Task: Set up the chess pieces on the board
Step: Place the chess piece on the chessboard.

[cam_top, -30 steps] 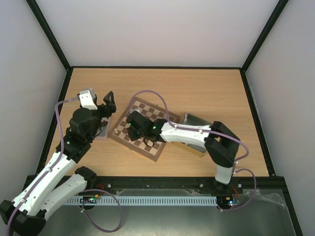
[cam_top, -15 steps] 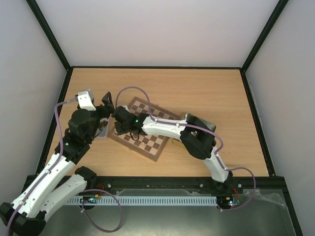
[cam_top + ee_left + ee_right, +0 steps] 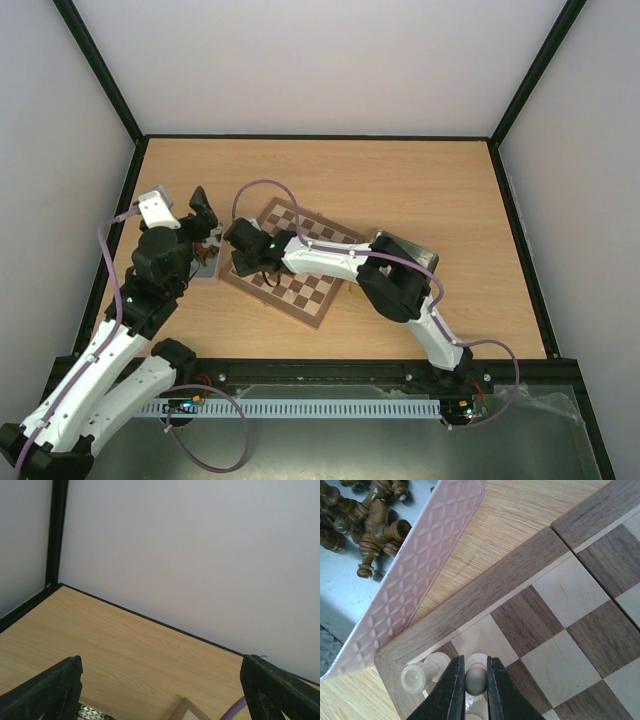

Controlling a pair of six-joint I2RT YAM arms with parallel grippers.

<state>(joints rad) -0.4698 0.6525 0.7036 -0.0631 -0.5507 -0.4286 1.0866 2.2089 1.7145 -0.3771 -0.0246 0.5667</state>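
In the right wrist view my right gripper (image 3: 475, 664) is shut on the round head of a pale pawn (image 3: 475, 682), which stands on a square in the corner of the board (image 3: 485, 592). A pale rook (image 3: 415, 677) stands just left of it, touching the left finger's side. From above, the right wrist (image 3: 248, 246) hangs over the left corner of the board (image 3: 322, 292) and hides the pieces. My left gripper (image 3: 205, 214) is open above the tray. Its fingers (image 3: 55, 685) stand wide apart with nothing between them.
A silver tray (image 3: 415, 575) with several dark brown chessmen (image 3: 370, 525) lies close against the board's left corner. Above, the tray (image 3: 206, 268) sits under the left arm. A gold tin (image 3: 422, 253) lies right of the board, partly under the right arm.
The right arm has swung from the board's middle to its left corner with the gripper shut. The left arm has drawn back to the left, away from the board.
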